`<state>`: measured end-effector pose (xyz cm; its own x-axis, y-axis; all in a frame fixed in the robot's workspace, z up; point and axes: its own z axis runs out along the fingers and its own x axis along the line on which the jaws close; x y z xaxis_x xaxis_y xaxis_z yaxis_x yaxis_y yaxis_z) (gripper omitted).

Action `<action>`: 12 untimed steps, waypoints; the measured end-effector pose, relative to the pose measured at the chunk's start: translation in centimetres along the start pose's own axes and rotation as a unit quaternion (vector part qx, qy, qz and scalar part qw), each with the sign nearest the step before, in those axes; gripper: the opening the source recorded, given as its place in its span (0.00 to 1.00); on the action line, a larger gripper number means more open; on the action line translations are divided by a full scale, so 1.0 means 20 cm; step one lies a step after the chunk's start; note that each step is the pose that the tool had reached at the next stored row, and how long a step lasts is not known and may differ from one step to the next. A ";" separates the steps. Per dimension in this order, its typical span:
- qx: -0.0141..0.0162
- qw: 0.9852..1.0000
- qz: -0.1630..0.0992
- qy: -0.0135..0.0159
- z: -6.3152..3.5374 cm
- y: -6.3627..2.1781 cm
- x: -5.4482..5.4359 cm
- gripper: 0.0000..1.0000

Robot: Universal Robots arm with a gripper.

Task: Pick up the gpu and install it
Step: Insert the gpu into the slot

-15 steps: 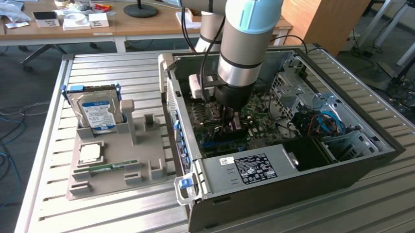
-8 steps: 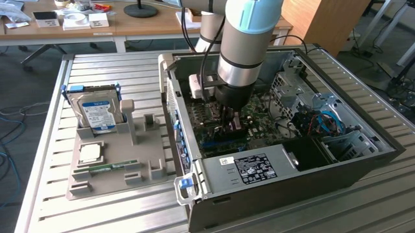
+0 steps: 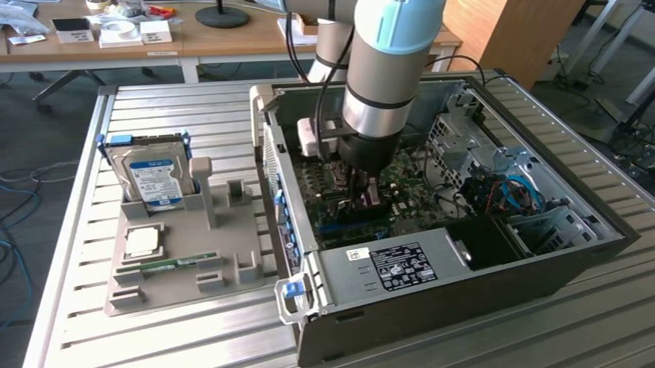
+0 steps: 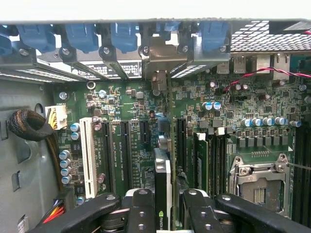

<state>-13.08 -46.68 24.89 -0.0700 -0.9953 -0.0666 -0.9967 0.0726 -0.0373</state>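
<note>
My gripper [image 4: 163,206] is clenched on the gpu [image 4: 163,187], holding the card edge-on between my fingers [image 4: 141,213] above the green motherboard [image 4: 126,111], over its slots and beside a white slot [image 4: 88,150]. The exterior view has me reaching down into the open computer case [image 3: 573,253], lying on the slatted worktop [image 3: 174,107]. Toward that worktop's edge on the exterior view's left, a grey tray [image 3: 174,284] carries a hard drive [image 3: 152,175] standing upright.
</note>
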 end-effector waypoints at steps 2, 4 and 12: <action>0.000 1.000 0.000 0.000 0.003 0.001 0.00 0.27; 0.000 1.000 0.000 0.000 0.008 0.001 0.00 0.27; 0.000 1.000 0.000 0.000 0.015 0.002 0.00 0.27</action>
<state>-13.12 -46.68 24.58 -0.0700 -0.9953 -0.0669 -0.9967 0.0726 -0.0374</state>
